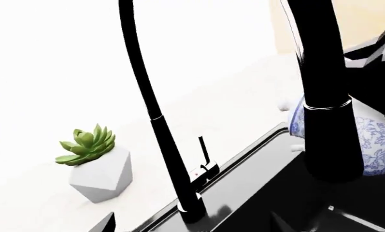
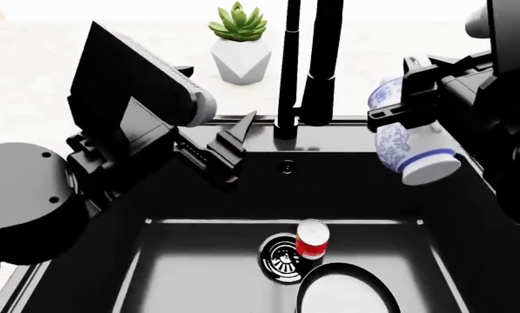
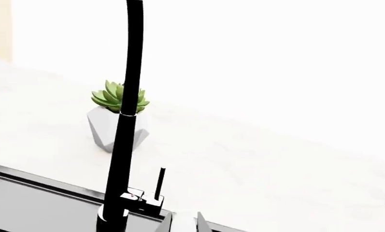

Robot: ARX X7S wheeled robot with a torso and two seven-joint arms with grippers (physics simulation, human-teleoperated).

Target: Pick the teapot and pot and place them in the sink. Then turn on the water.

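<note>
My right gripper (image 2: pixel 416 98) pinches the tilted teapot (image 2: pixel 403 147) at the frame's right (left gripper (image 2: pixel 229 147) spread, idle); I should lower it gently into the sink (image 2: pixel 207 261), clear of the faucet (image 2: pixel 316 65).

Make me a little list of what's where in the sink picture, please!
teapot: tilted, held by the right gripper above the sink's right side
pot: lying in the sink, near the front
can: standing by the drain
faucet: behind the sink, no water seen
plant: on the counter behind the faucet
left gripper: open, holding nothing, over the sink's back left
</note>
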